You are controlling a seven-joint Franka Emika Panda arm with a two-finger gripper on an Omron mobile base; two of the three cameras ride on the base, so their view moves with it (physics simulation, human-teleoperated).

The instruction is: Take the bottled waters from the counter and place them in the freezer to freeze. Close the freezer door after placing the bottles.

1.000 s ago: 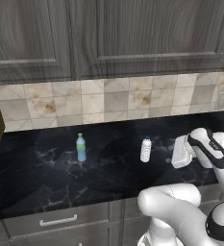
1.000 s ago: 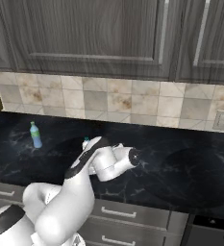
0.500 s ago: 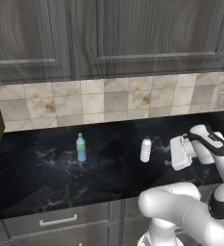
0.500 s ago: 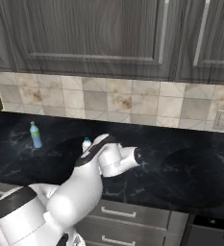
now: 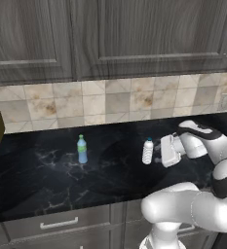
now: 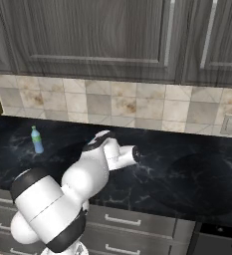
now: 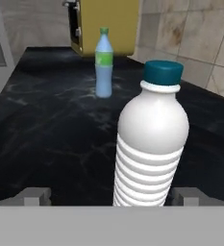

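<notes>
Item: gripper (image 5: pixel 160 151) at the ribbed bottle (image 5: pixel 147 151), pre-grasp, first pick of the task.

Your gripper sits right of centre in the left base view, jaws spread wide and holding nothing, its fingertips (image 7: pixel 34 196) low at either side of the hand view. The ribbed bottle (image 7: pixel 151 139), whitish with a blue cap, stands upright between them at centre frame, apparently untouched. The green-capped bottle (image 7: pixel 103 63) stands upright farther back, upper centre of the hand view and left of centre in the left base view (image 5: pixel 82 149). Both rest on the black counter (image 5: pixel 42 175). A mustard-yellow box (image 7: pixel 106 24) sits behind at top. Step in hand, as judged: approach to the nearer bottle. Next you would ease forward until the body is well between the fingers, then close on the ribbed section below the shoulder.
</notes>
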